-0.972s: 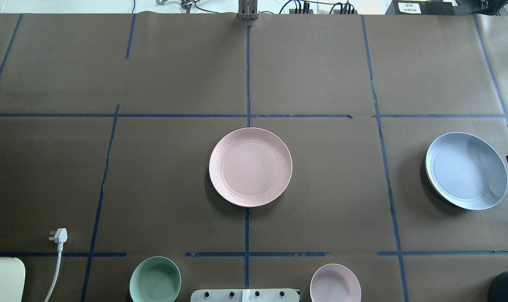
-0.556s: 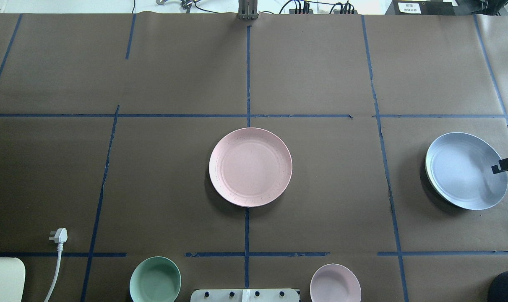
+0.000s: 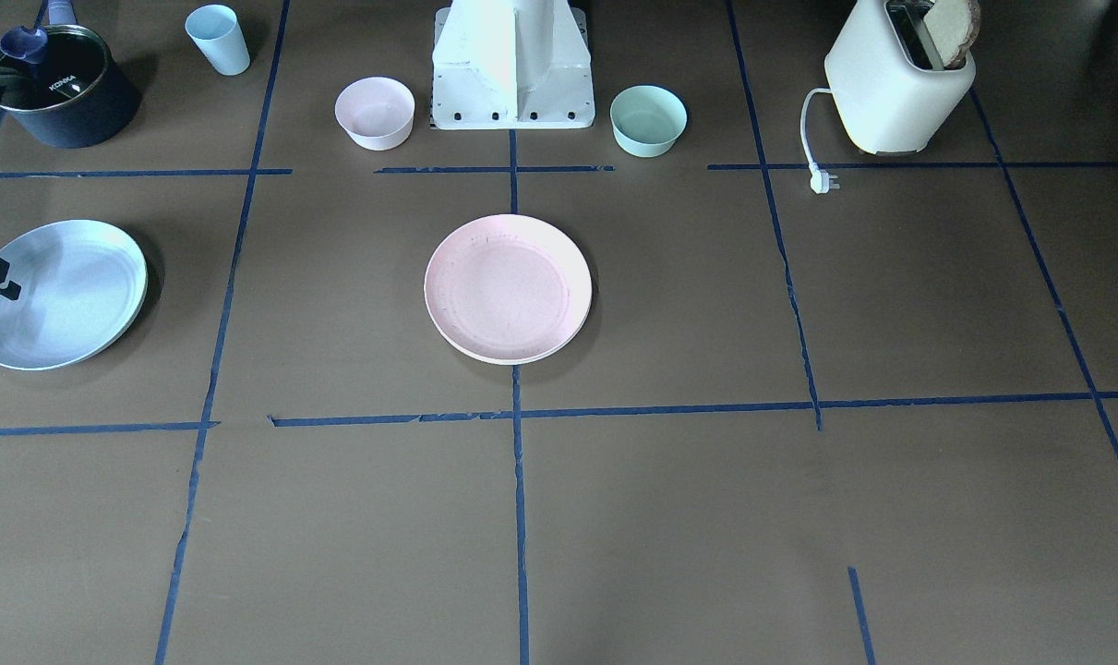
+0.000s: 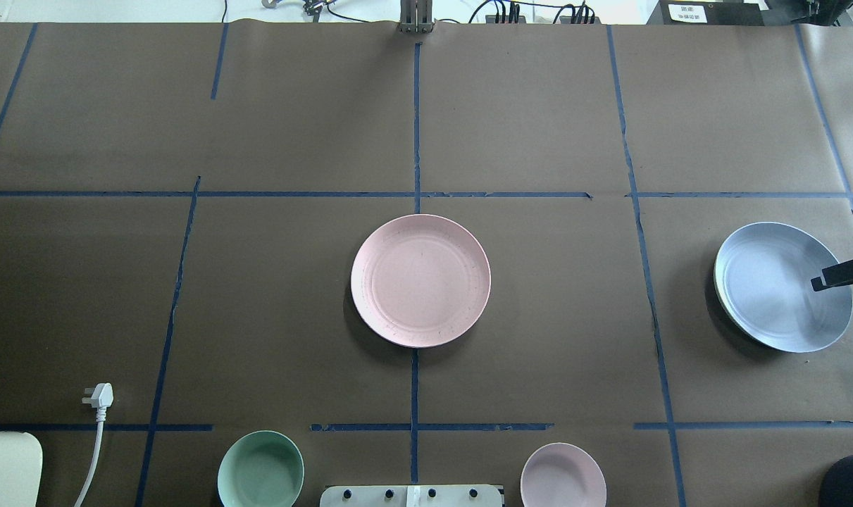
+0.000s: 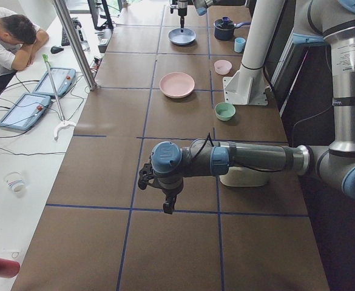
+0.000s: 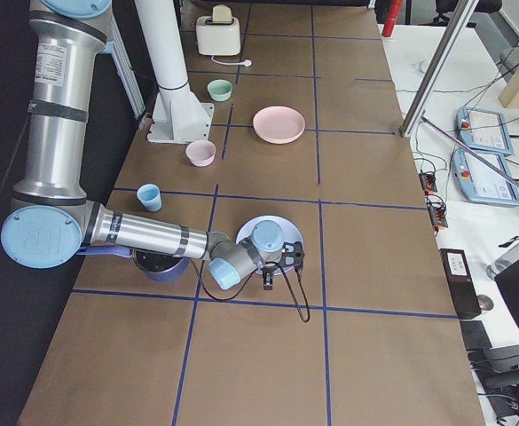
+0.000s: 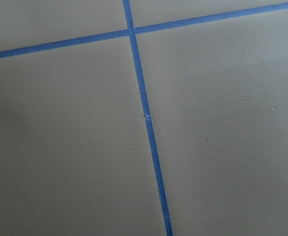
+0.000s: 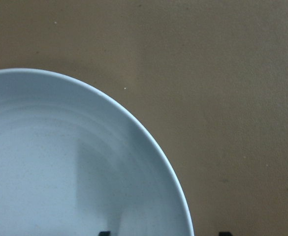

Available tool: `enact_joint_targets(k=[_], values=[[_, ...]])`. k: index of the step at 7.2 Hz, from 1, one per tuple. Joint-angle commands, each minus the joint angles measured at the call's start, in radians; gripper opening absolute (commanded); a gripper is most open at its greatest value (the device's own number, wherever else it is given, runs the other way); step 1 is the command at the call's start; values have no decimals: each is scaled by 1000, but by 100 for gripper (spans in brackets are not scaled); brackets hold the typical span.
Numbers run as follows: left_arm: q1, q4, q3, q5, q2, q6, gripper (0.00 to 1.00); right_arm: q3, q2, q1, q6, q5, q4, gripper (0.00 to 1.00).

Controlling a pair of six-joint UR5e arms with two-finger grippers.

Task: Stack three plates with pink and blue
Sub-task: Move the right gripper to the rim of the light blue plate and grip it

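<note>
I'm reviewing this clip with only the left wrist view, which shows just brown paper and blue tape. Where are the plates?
Observer: The pink plate lies alone at the centre of the table.
Operator: And the blue one?
Observer: The blue plate sits at the robot's far right directly on the table.
Operator: Is anything gripping it?
Observer: Not yet. The right gripper is open, with one finger inside the blue plate's rim and one outside.
</note>
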Motion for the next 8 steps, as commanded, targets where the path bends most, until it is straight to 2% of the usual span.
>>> enact_joint_targets(k=[1, 3, 5, 7, 8], values=[[0, 0, 0, 0, 0, 1, 100, -2, 3, 0, 23, 4, 4, 0], [0, 0, 0, 0, 2, 1, 100, 1, 3, 0, 25, 6, 4, 0], [0, 0, 0, 1, 2, 1, 100, 36, 5, 2, 28, 48, 2, 0], [0, 0, 0, 0, 0, 0, 100, 117, 49, 2, 169, 97, 1, 0], [0, 0, 0, 0, 0, -2, 100, 147, 116, 0, 281, 101, -1, 0]])
